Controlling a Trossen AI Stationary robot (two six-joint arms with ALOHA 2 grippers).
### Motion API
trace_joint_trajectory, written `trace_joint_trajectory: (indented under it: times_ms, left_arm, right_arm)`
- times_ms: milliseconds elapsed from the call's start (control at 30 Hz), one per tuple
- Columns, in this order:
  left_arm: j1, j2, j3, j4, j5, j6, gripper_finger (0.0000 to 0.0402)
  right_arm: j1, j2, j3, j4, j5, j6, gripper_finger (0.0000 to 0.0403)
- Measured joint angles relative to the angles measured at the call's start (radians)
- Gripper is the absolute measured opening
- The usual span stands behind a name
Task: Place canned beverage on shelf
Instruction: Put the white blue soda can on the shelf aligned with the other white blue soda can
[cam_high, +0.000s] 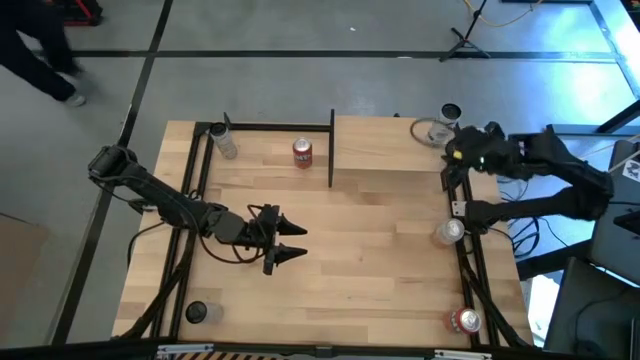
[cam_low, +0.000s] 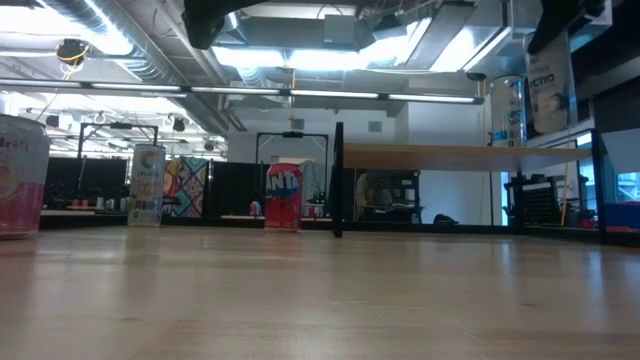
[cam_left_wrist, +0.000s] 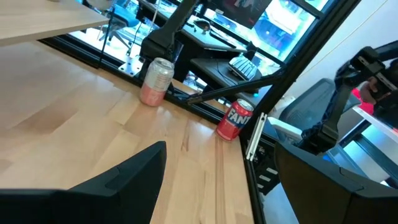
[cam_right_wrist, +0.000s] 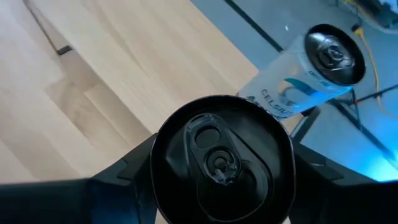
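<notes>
"CELSIUS" runs down the clear can (cam_right_wrist: 292, 87) just beside the black can (cam_right_wrist: 221, 168); the red can (cam_left_wrist: 235, 120) beside the pink can (cam_left_wrist: 155, 81) reads "FAN".

Black can (cam_right_wrist: 221, 165) upright over shelf (cam_high: 388, 143)

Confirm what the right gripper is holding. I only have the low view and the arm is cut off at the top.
Observer: The right wrist view shows the right gripper shut on a black-topped can, one finger on each side, over the light wood of the shelf.
Operator: Any stock I can't see?
Observer: Yes. The left wrist view shows two cans standing along the table's right edge, a pink can and a red Fanta can.
Operator: Left arm?
Observer: In the high view, the left gripper is over the middle of the table, open and holding nothing.
</notes>
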Motion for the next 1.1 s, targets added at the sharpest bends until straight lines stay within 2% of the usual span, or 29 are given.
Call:
trace_joint_trajectory:
  times_ms: [300, 533, 700, 1100]
  left_arm:
    - [0.0, 0.0, 0.0, 0.0, 0.017, 0.0, 0.0292]
    - [0.0, 0.0, 0.0, 0.0, 0.049, 0.001, 0.0293]
    - [0.0, 0.0, 0.0, 0.0, 0.052, 0.001, 0.0293]
    - [0.0, 0.0, 0.0, 0.0, 0.052, 0.009, 0.0293]
  right_arm:
    - [-0.355, -0.002, 0.0, 0.148, -0.255, -0.224, 0.0231]
    - [-0.512, -0.007, -0.07, 0.197, -0.454, -0.307, 0.0231]
    - [-0.586, -0.035, -0.108, 0.228, -0.527, -0.347, 0.0231]
    - [-0.679, -0.053, -0.109, 0.215, -0.577, -0.376, 0.0231]
